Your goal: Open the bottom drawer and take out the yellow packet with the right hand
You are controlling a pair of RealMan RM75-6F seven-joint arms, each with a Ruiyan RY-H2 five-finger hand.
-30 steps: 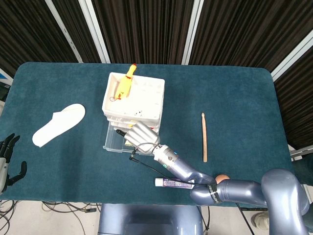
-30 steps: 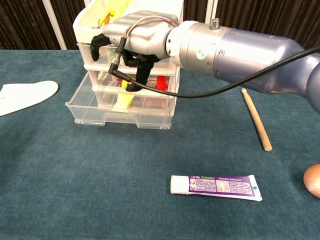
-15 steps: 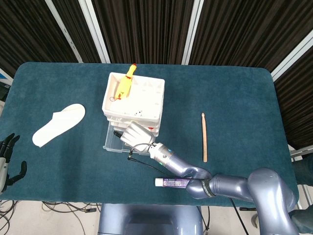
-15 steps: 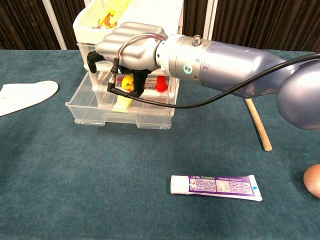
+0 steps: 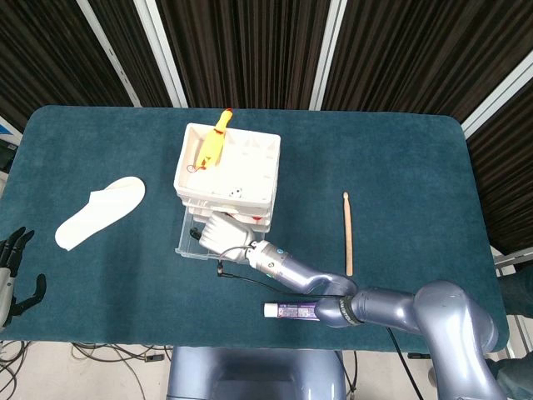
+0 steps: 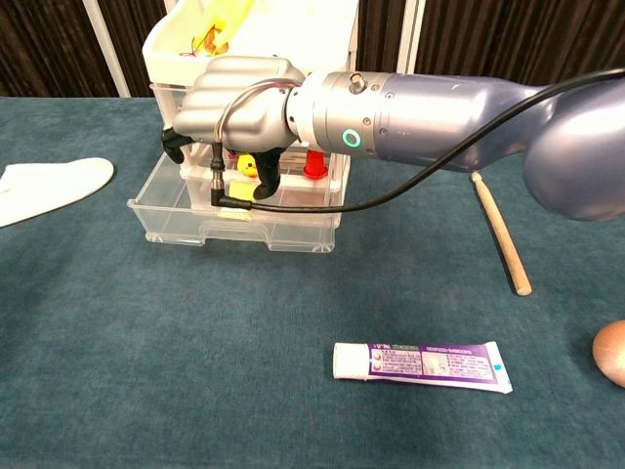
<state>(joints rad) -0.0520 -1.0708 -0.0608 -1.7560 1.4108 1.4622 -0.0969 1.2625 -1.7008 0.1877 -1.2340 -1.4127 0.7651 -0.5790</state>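
Yellow packet lies in the open bottom drawer, mostly hidden under the right hand. Over the last second that hand has dropped lower and leftward into the drawer; fingers curl down, hold on the packet unclear. Grasp looks imminent. Left hand idle, fingers apart, at the table edge.

The purple-and-white tube lying on the table carries lines of print, but they are too small to read. No other text, brand, number or sign is legible.
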